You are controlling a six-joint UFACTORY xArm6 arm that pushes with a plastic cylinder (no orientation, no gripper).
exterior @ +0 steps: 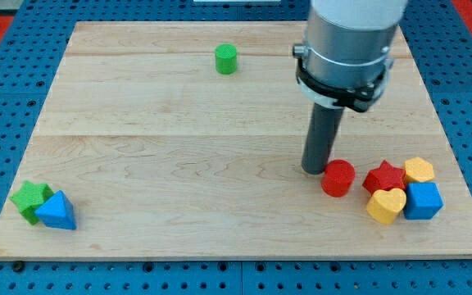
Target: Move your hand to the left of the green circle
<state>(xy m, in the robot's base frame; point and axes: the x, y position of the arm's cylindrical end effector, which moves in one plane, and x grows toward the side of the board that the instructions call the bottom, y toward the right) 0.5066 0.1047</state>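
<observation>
Rod upright, my tip (315,170) beside red cylinder (338,178), green cylinder (226,59) well apart

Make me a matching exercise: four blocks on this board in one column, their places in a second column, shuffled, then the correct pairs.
1. green cylinder
2. red cylinder
3. blue triangle
4. yellow heart

A. the view's bottom left, touching the green star
B. right beside my tip, on the view's right of it
C. alone near the view's top
D. bottom of the right cluster, below the red star

Pairs: 1-C, 2-B, 3-A, 4-D
</observation>
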